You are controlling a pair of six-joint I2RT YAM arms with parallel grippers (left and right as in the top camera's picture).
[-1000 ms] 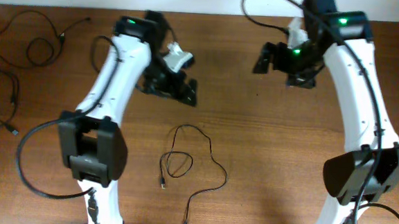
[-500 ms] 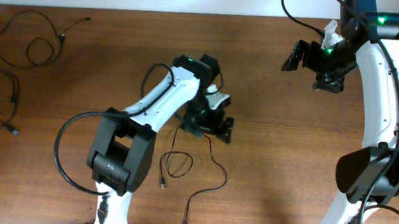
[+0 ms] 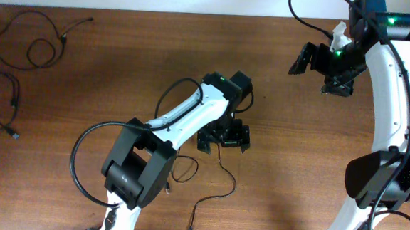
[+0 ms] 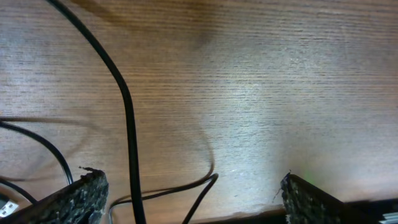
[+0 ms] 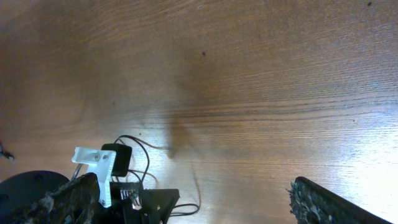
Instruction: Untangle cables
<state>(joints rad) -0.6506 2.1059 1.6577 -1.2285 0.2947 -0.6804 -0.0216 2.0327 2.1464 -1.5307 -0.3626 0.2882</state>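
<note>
Left gripper [image 3: 223,140] over table [image 3: 122,74] centre, jaws wide apart, nothing held. Cable [image 3: 218,194] lies below it, strand between fingers, tail toward near edge. Best, likely: drop straight, pinch one strand only, lift slowly so loop opens. Right gripper [image 3: 318,72] near far-right corner, jaws spread, empty. Two more cables [image 3: 13,102] at left edge. Brown wood top; pale wall along far edge.

My own left arm [image 3: 191,114] hides the top of the middle cable [image 3: 231,181] right under my left gripper [image 3: 223,140], my wrist camera cuts its strands off beyond my fingers [image 4: 74,196], and its plugs are too small to tell.
</note>
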